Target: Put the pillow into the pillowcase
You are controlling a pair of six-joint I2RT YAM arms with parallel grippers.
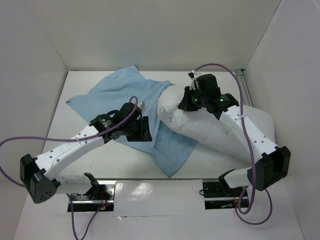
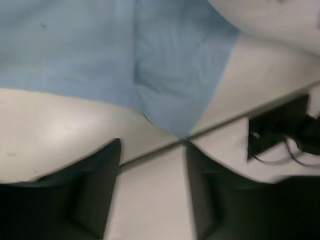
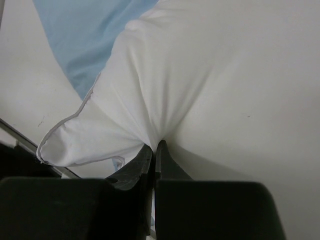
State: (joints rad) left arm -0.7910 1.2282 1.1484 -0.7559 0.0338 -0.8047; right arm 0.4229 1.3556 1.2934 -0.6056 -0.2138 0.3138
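White walls boxed in the table [image 1: 125,165], where the pillowcase [image 1: 115,95] lay spread with its light-blue face up, its right edge hidden under the pillow [image 1: 200,132]. On my right wrist feed, the right gripper [image 3: 155,146] had its fingers squeezed onto a bunched fold of the pillow. The left gripper [image 2: 151,150] hung spread and empty by the pillowcase's near corner, on a blurred feed. From above, the right arm [image 1: 245,130] covered part of the pillow.

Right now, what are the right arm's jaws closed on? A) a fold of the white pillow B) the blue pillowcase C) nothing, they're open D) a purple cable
A: in the right wrist view the jaws pinch a bunched fold of the pillow, not the pillowcase.
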